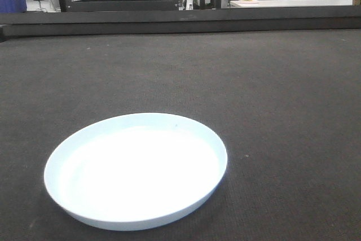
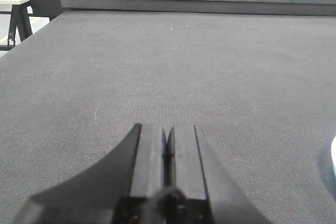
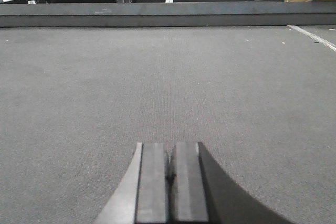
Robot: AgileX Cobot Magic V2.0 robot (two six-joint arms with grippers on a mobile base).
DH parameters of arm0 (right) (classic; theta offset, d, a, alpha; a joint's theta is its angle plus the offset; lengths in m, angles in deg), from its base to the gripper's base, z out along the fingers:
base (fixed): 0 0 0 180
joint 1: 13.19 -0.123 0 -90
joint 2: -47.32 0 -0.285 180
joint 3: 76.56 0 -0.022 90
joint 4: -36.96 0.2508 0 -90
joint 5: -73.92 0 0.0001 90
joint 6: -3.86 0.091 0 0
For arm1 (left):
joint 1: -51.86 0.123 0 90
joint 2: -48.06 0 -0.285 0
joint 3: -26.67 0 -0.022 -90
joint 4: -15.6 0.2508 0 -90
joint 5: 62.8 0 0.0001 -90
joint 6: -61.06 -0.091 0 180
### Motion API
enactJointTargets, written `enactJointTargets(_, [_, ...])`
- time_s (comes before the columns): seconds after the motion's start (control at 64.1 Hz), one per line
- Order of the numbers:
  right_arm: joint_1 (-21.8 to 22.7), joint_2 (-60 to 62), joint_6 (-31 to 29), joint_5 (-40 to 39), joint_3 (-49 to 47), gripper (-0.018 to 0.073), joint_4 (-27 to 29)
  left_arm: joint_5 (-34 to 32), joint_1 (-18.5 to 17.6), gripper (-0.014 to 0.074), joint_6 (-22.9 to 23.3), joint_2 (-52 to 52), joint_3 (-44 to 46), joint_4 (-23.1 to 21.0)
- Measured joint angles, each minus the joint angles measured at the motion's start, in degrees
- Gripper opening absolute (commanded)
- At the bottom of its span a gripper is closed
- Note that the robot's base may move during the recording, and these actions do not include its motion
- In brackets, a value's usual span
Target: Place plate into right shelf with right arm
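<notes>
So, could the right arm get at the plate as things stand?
Probably yes: the plate lies alone on the dark mat with nothing over it, though the right gripper is shut and must open first.

The plate looks smooth, white and glossy, while the table cover is matt, rough, dark grey woven cloth.

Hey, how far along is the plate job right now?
Nothing looks done yet. The plate lies flat on the dark table, untouched. In hand: nothing; the right gripper has its fingers shut and empty, with no plate in its view. Left: reach, grasp, lift and set it in the right shelf, which these views don't clearly show.
</notes>
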Motion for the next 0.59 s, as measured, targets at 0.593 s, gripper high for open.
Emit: enactJointTargets(0.593, [0.0, 0.0, 0.0, -6.7, 0.0, 0.0056, 0.0, 0.0, 0.0, -0.0047, 0.0, 0.0, 0.0, 0.0])
